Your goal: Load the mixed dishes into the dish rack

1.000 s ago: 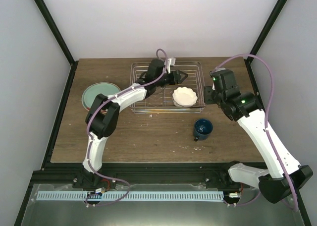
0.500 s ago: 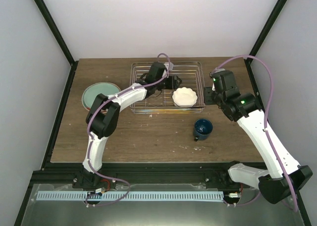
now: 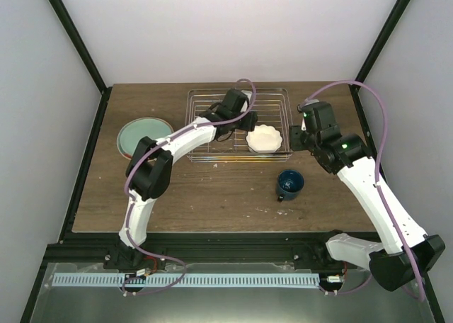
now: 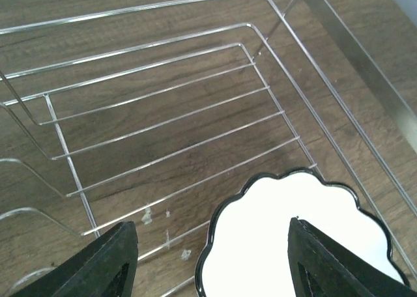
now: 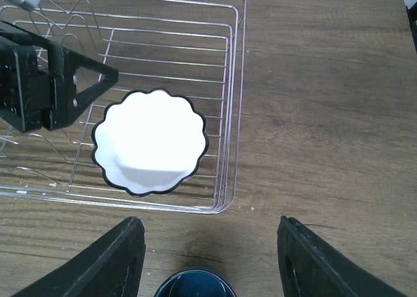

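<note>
Mug (image 5: 194,285) cut off at btm; left gripper (image 4: 210,245), right gripper (image 5: 208,235) spread wide, empty, nr white dish (image 5: 150,141) in far-edge rack (image 5: 232,114).

Dark brown wood-grain tabletop (image 3: 212,195), rectangular silver wire dish rack (image 3: 272,110) at its far middle, round pale-green plate (image 3: 144,137) left of the rack, dark blue mug (image 3: 289,183) just off the rack's near right corner

In the dish rack (image 3: 279,100) you've free floor at far-R cnr; white scalloped dish (image 3: 263,139) fills front-R cnr, left gripper (image 4: 210,223) hangs mid-rack.
</note>
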